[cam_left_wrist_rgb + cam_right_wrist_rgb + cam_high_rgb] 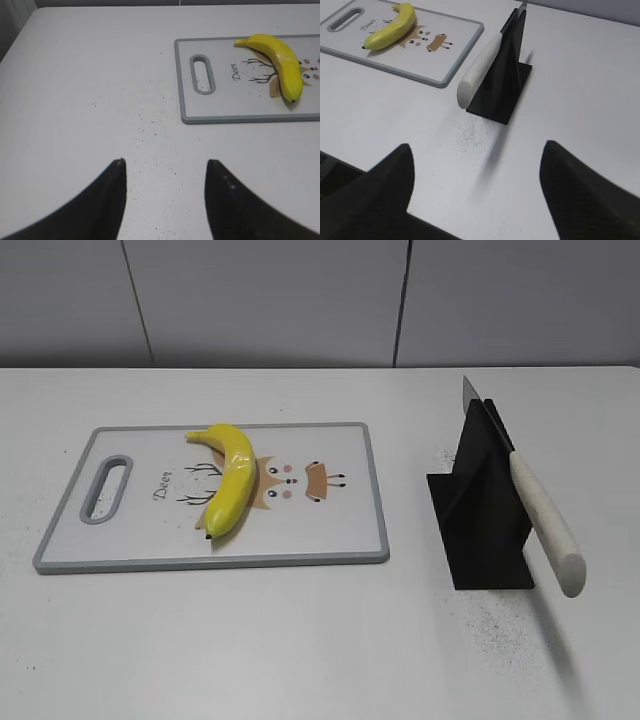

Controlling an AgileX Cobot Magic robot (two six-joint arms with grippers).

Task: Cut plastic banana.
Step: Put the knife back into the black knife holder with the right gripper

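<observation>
In the exterior view the plastic banana [230, 478] lies on a white cutting board [340, 530] with a grey rim, left of the frame's centre. Its long axis runs from upper left to lower right-to-left: the stem end points toward the upper left of the frame near the board's far edge, and the body curves down so the dark blossom tip points toward the lower left, near the board's front edge. The outer bulge of the curve faces right, over a printed deer cartoon. A handle slot [107, 491] is cut into the left end of the board.

On the right of the frame, well apart from the board, a black knife stand [478, 510] sits on the white table [300, 640]. A knife [545, 525] rests in it at a slant, white handle jutting toward the lower right, blade tip showing above the stand at the upper left.

In the left wrist view the left gripper [165, 200] hovers over bare table at the bottom of the frame, its fingers spread with nothing between them; the banana appears in the upper right. In the right wrist view the right gripper [477, 192] is likewise spread wide and empty at the bottom, with the knife and stand above centre and the banana in the upper left.
</observation>
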